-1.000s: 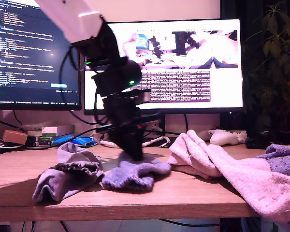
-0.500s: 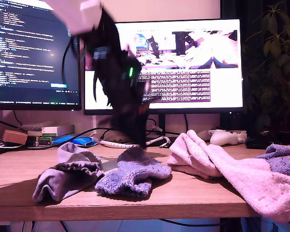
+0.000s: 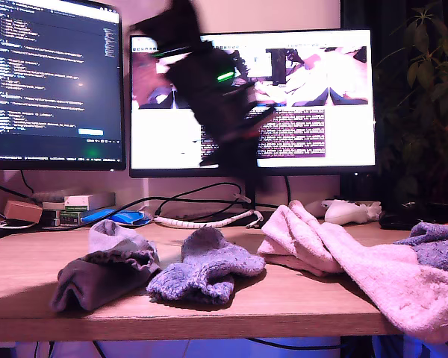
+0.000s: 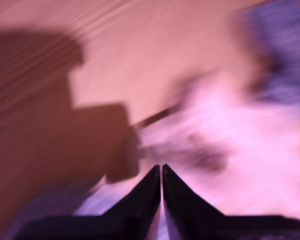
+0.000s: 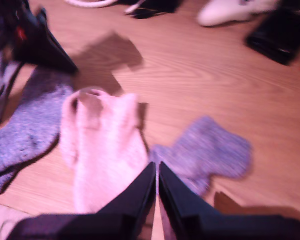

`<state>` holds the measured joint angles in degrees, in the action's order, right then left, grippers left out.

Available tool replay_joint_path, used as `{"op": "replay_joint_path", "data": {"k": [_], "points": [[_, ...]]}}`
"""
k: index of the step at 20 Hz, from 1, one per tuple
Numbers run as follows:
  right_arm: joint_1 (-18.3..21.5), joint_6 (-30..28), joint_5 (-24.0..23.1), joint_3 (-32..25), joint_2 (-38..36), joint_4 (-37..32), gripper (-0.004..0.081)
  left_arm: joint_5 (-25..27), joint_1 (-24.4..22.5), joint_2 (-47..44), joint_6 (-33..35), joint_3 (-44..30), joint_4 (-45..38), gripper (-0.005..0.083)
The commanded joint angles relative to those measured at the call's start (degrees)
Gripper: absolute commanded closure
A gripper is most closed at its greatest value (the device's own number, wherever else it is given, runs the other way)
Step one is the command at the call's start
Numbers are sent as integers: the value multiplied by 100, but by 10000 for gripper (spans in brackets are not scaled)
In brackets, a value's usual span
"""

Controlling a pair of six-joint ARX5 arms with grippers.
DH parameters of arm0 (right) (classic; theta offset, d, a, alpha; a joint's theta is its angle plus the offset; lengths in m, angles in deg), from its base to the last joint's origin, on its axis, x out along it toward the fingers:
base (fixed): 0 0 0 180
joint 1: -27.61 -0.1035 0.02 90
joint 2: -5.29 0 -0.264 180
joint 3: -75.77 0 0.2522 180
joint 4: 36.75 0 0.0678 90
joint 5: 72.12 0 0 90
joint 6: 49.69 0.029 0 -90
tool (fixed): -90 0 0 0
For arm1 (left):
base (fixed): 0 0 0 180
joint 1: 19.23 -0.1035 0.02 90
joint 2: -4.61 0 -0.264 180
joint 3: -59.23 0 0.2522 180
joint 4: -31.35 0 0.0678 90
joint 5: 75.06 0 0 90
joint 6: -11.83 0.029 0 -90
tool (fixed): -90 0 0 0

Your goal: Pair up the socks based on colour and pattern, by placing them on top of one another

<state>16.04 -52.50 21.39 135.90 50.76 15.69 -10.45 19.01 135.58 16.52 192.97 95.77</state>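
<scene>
My first gripper (image 4: 161, 167) is seen with its dark jaws pressed together at the tips and nothing between them. The first wrist view is too smeared for more to be made out than a pink sock (image 4: 240, 150) below it. My second gripper (image 5: 156, 164) is likewise closed and empty, held above a pale pink sock (image 5: 102, 145) with a blue-purple sock (image 5: 210, 147) just beside it.

In the exterior view a blurred arm (image 3: 216, 97) hangs high in front of the screens. The grey socks (image 3: 104, 265) are bunched together at that view's left. One blue-purple sock (image 3: 205, 265) lies in the middle, and the pink socks (image 3: 343, 253) are heaped to its right. The second blue-purple sock (image 3: 437, 246) lies at the far right, so that pair is judged not yet made.

Trouble is most likely in carrying one blue-purple sock past the pink heap, because fluffy fabric could be snagged and dragged along. The pink sock overhanging the front edge could be tipped off by a light brush. Two layers may also be pinched at once.

The wooden desk (image 3: 284, 298) is smooth and dimly lit in a pink cast. Two monitors (image 3: 313, 89), a white game controller (image 3: 347, 211), a coiled white cable (image 3: 201, 221) and a plant (image 3: 418, 89) are set behind.
</scene>
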Motion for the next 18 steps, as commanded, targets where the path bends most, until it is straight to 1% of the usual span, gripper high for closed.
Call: {"op": "replay_joint_path", "data": {"k": [1, 2, 4, 5, 7, 8, 9, 10, 11, 12, 13, 14, 15, 18], "points": [[127, 59, -26, -28, -227, 251, 781, -44, 299, -210, 24, -63, -330, 797], [219, 68, -76, -31, -326, 374, 781, -79, 437, -210, -31, -63, -529, 797], [400, 140, -98, -31, -509, 682, 781, -155, 638, -199, -345, -66, -839, 797], [472, 153, -98, -28, -595, 785, 781, -160, 726, -195, -369, -66, -1001, 797], [573, 151, -98, -28, -732, 951, 781, -164, 857, -186, -848, -66, -1322, 797], [608, 151, -107, -28, -811, 992, 781, -162, 885, -155, -879, -66, -1469, 776], [632, 149, -111, -28, -887, 1014, 781, -164, 898, -120, -1259, -66, -1556, 730], [647, 149, -111, -28, -964, 1034, 781, -166, 898, -68, -1414, -66, -1585, 668], [649, 149, -111, -28, -1034, 1045, 781, -210, 903, 2, -1561, -66, -1641, 627], [649, 149, -111, -28, -1078, 1045, 781, -247, 909, 94, -1572, -66, -1709, 606], [649, 149, -111, -28, -1113, 1045, 781, -367, 909, 151, -1784, -66, -1790, 571], [649, 151, -111, -28, -1128, 1040, 781, -382, 927, 197, -1987, -66, -1827, 534], [649, 151, -111, -28, -1126, 1043, 781, -385, 962, 260, -2004, -66, -1895, 519], [649, 149, -111, -28, -1069, 935, 781, -393, 1040, 295, -2061, -66, -1803, 524]]}}
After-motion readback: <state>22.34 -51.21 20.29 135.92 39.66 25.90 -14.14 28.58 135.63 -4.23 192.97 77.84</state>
